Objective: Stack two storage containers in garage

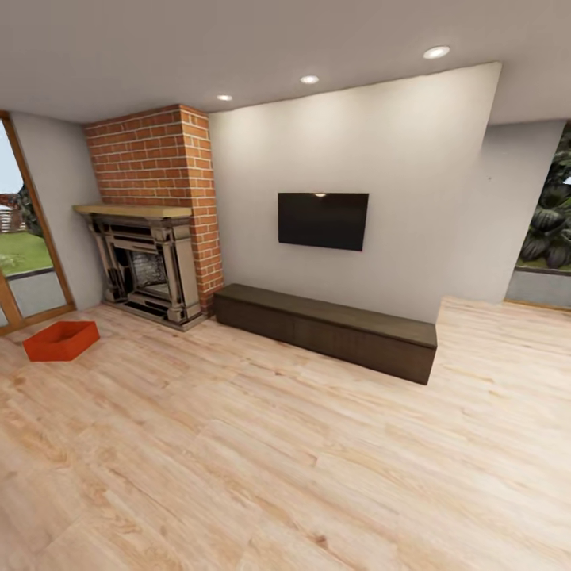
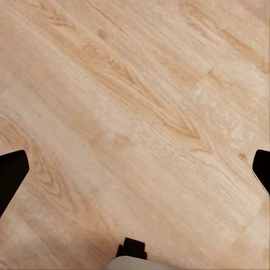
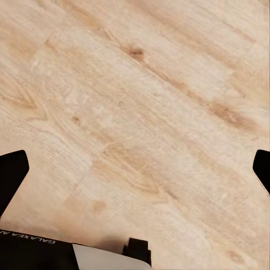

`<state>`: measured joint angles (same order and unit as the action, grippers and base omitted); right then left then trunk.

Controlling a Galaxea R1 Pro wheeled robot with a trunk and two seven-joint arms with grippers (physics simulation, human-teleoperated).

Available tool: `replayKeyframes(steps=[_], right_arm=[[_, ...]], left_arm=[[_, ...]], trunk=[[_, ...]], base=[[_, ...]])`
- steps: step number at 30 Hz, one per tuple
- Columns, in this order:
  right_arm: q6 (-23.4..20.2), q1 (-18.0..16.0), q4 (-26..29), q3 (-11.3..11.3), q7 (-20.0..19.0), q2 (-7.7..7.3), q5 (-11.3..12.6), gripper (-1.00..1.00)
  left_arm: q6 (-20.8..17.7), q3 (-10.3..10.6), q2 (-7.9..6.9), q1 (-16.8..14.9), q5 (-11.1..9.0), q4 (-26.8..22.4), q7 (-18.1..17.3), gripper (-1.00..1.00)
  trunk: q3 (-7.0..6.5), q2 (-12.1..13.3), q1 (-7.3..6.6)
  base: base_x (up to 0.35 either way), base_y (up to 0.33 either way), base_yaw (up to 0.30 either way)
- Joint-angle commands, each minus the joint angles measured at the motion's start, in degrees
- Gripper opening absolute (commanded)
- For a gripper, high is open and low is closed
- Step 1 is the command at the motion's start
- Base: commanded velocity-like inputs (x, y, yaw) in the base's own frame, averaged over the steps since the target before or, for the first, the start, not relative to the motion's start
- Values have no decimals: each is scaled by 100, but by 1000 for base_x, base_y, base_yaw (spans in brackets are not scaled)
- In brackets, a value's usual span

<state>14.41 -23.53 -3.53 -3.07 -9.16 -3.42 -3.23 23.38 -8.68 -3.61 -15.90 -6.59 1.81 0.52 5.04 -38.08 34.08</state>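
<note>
Container [image 1: 61, 340] sits empty on wood floor [image 1: 285, 476] beside fireplace [image 1: 147, 266]; both claws spread apart

Partial white lettering reading "GALAXEA", seen upside down and cut off at the frame edge, on a black robot body panel [image 3: 34, 253] in the right wrist view, no other readable text, labels, numbers or signs anywhere

A brick fireplace [image 1: 155, 230] is seen at left, a black television [image 1: 323, 220] mounted centrally above a dark low cabinet [image 1: 329, 329].
</note>
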Motion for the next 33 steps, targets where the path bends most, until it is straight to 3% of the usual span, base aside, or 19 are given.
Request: replayKeyframes(steps=[1, 10, 33], right_arm=[[45, -12, -24, -27, 2, -1, -28, 100], [48, -12, -24, -27, 2, -1, -28, 100], [46, -12, -24, -27, 2, -1, -28, 100]], left_arm=[[32, -2, 0, -10, -35, 18, -8, 100], [30, -2, -5, -10, -35, 19, -8, 100], [33, -2, -7, -10, -35, 15, -8, 100]], trunk=[[10, -8, 5], [10, -8, 5], [10, -8, 5]], base=[[327, 0, 0], [327, 0, 33], [327, 0, 258]])
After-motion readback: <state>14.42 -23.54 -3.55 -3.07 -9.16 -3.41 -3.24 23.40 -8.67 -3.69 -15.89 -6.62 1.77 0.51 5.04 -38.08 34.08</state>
